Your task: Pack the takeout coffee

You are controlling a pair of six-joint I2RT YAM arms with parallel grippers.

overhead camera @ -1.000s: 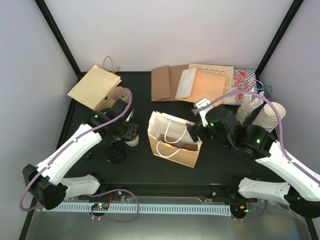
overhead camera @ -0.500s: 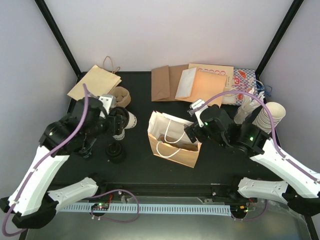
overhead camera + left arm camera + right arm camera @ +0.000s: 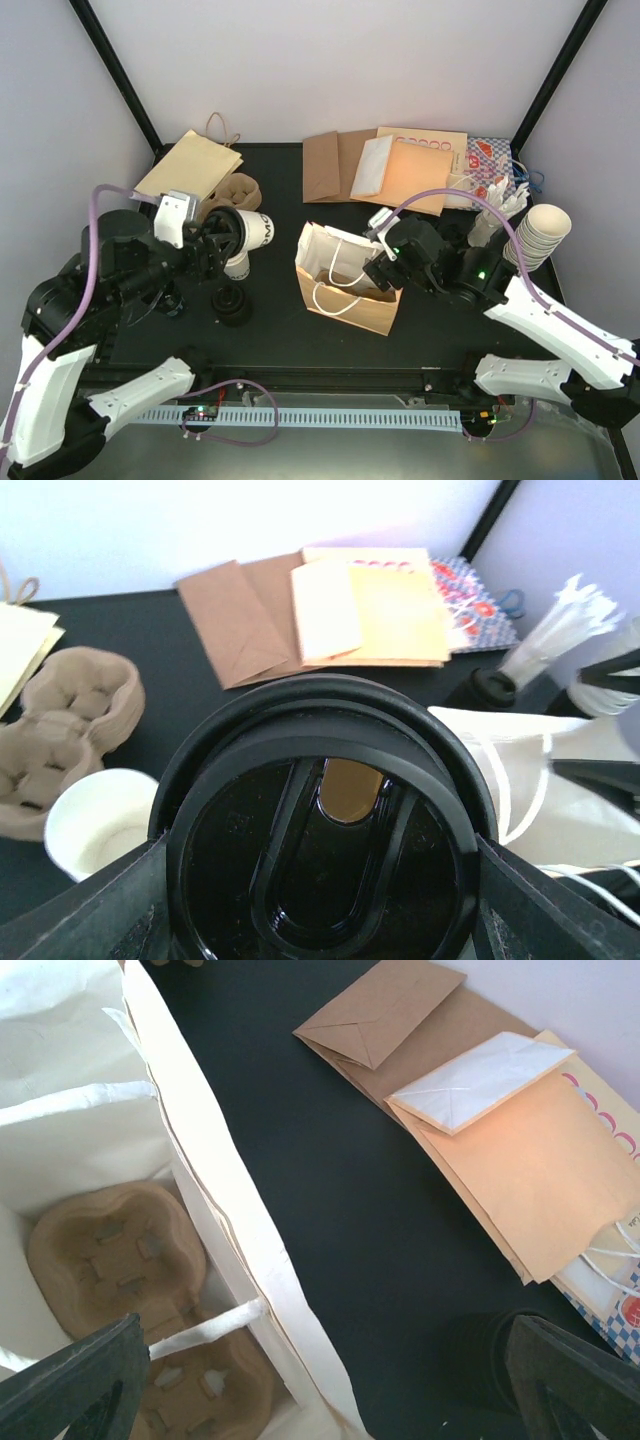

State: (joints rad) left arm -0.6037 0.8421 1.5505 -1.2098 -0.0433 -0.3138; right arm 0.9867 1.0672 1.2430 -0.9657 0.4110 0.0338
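On the left side of the black worktop (image 3: 280, 180), the left end effector (image 3: 222, 245) has its fingers clamped on a takeout coffee cup (image 3: 255, 231). The cup is held up off the surface and tipped over on its side, with the smooth cream paper body pointing toward the bag. In the left wrist view the glossy round black lid (image 3: 320, 830) fills most of the shot, with a tan oval sip hole in the middle and a dark finger on either side of the rim.

So the cup is left of the brown paper bag (image 3: 345, 280), apart from it and not inside.

The bag stands open mid-worktop with thin white strap handles, and a brown molded pulp carrier (image 3: 120, 1260) with round cup wells sits in the bottom. The right end effector (image 3: 380, 268) hangs over the bag's right edge, spread wide with nothing between the fingers.

A second pulp tray (image 3: 60, 720) sits at the far left with a lidless cup (image 3: 95, 825) just beside it. Flat kraft and cream envelopes (image 3: 400, 170) are fanned along the back.
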